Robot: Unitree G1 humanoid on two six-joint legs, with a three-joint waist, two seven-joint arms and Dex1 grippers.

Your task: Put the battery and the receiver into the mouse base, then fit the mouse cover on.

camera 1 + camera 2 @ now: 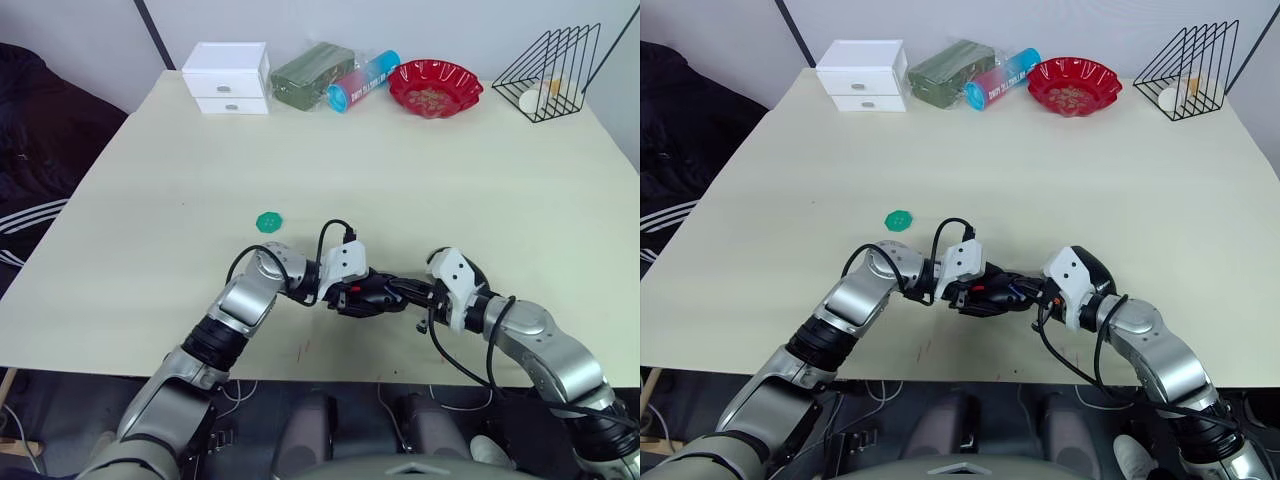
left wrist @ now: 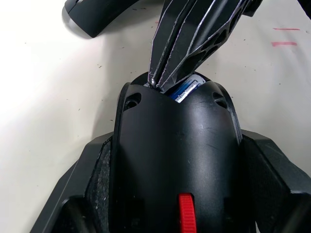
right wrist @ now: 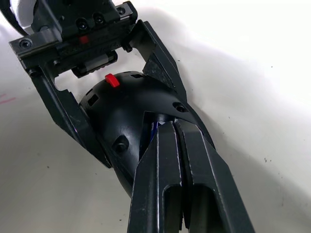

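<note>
The mouse base (image 1: 368,298), black with a red scroll wheel (image 2: 186,213), sits near the table's front edge. My left gripper (image 1: 347,290) is shut on its two sides. My right gripper (image 1: 404,293) comes from the opposite side with its fingers pressed together, and its tips (image 2: 156,83) reach into the base's open compartment. A blue battery (image 2: 186,90) lies in that compartment, just beside the tips. The glossy black mouse cover (image 2: 97,17) lies on the table beyond the base. The receiver is hidden.
A small green round piece (image 1: 269,222) lies on the table behind my left arm. Along the far edge stand a white drawer box (image 1: 232,78), a green pack (image 1: 312,75), a blue tube (image 1: 362,80), a red bowl (image 1: 434,85) and a wire rack (image 1: 552,72).
</note>
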